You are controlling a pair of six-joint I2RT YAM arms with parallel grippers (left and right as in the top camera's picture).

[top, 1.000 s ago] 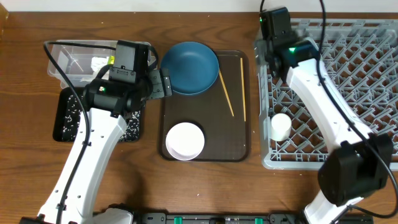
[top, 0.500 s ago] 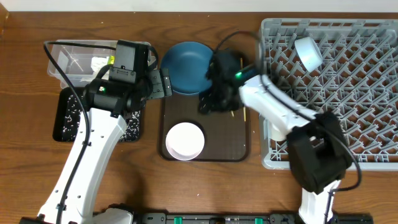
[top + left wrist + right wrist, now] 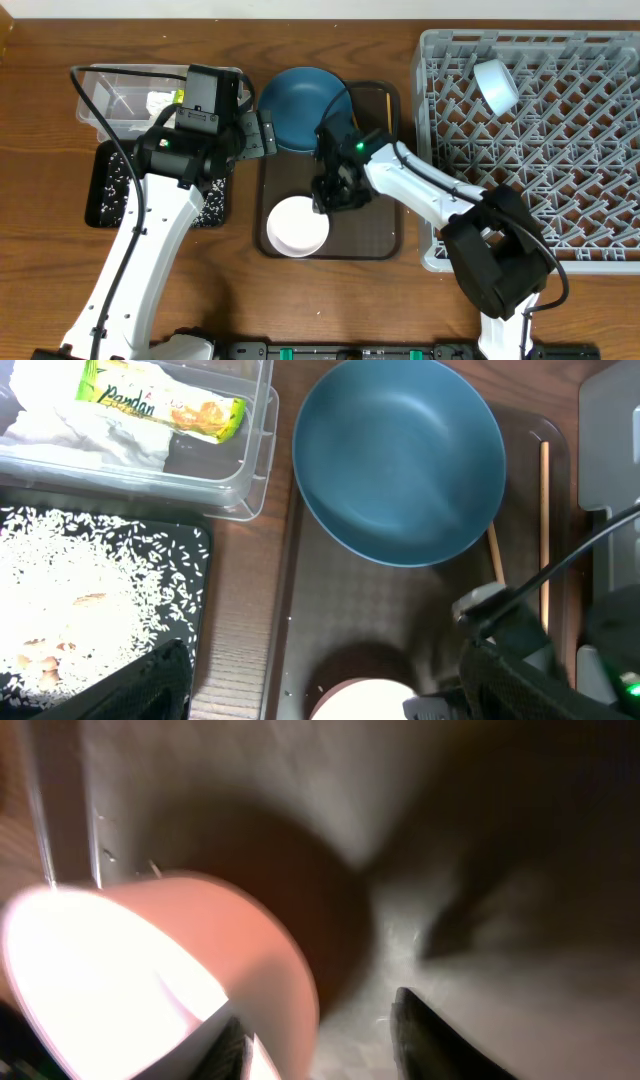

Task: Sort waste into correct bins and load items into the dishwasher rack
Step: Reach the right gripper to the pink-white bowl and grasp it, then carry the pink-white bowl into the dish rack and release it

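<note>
The white bowl (image 3: pixel 295 228) sits at the front of the brown serving tray (image 3: pixel 372 238). My right gripper (image 3: pixel 330 195) is open over the bowl's right rim. In the right wrist view the gripper (image 3: pixel 320 1018) has one finger inside the bowl (image 3: pixel 120 970) and one outside. My left gripper (image 3: pixel 256 130) hangs open and empty between the clear tub (image 3: pixel 120 92) and the dark blue bowl (image 3: pixel 302 105). Two chopsticks (image 3: pixel 543 510) lie right of the blue bowl (image 3: pixel 400 455). The wrapper (image 3: pixel 160 405) and tissue (image 3: pixel 55 425) lie in the tub. Rice (image 3: pixel 80 590) covers the black tray (image 3: pixel 100 205).
The grey dishwasher rack (image 3: pixel 560 160) fills the right side. A small pale round cup or bowl (image 3: pixel 495 85) leans near the rack's far left corner. My right arm spans from the rack's front left across to the tray. Bare wooden table lies in front.
My right arm has swung from the rack's far left corner over the chopsticks down to the white bowl's rim. The pale vessel now shows in the rack. The left arm has not moved.
</note>
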